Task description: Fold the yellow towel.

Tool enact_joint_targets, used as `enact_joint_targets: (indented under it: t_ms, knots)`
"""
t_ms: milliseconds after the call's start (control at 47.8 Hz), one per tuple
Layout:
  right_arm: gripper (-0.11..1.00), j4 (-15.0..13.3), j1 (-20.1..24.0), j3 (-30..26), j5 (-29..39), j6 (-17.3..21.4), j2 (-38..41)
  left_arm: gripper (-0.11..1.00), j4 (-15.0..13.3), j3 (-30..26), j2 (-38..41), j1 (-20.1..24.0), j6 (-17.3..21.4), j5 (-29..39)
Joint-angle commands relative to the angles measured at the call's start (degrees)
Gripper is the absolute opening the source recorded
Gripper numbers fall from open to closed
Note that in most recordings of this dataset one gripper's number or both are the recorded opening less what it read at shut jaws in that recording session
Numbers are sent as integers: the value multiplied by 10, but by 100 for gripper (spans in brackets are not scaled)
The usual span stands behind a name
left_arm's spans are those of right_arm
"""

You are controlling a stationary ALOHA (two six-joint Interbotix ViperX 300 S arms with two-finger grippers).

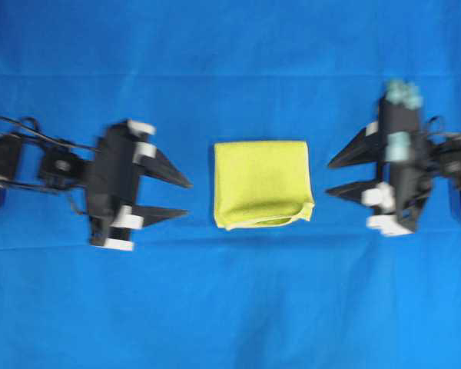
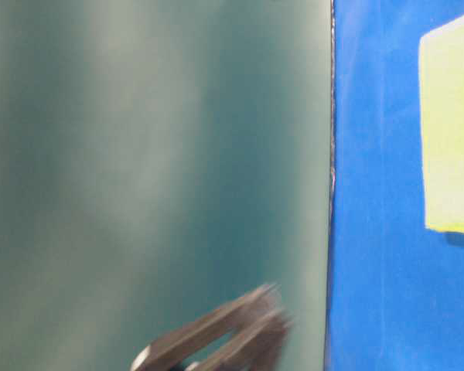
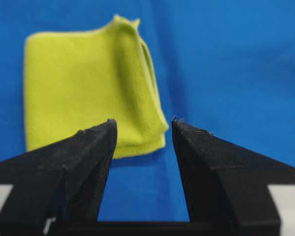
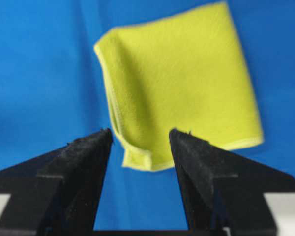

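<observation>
black arms, pointed fingers, white clips, cables.

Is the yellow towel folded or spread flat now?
Folded. The yellow towel is a compact square, with stacked layers showing along one edge in both wrist views.

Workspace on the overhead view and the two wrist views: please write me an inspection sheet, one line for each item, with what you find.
Surface: blue cloth covers the table, flat, no marks seen.
Job's things: yellow towel lies at the centre, folded into a small thick square; layered edges gape a little at one corner.
Clutter: nothing seen.
Grippers: left end effector open, empty, apart from the towel on its left side; right end effector open, empty, apart from the towel on its right side. Both point at the towel.
Cables: black cables loop behind the left arm, off the towel.
Surroundings: dark green wall beside the cloth in the table-level view.
</observation>
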Motion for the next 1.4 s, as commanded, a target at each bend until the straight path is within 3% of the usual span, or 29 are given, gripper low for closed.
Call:
enact_joint_targets:
  t_ms: [0,335,753,1004,1380]
  knots:
    - [55,-14,-8,7,1,1,-55,46,1,12,-49,-2,0,-5]
    - [55,-51,-25,73,2,1,-219,46,1,105,-221,4,0,-10]
    - [55,-54,-70,187,-19,1,-356,46,1,230,-401,17,-7,-9]
    - [55,-53,-86,235,-70,1,-359,46,0,279,-459,21,-12,-9]
    - [55,-52,-92,240,-83,2,-349,46,1,292,-468,44,-12,-7]
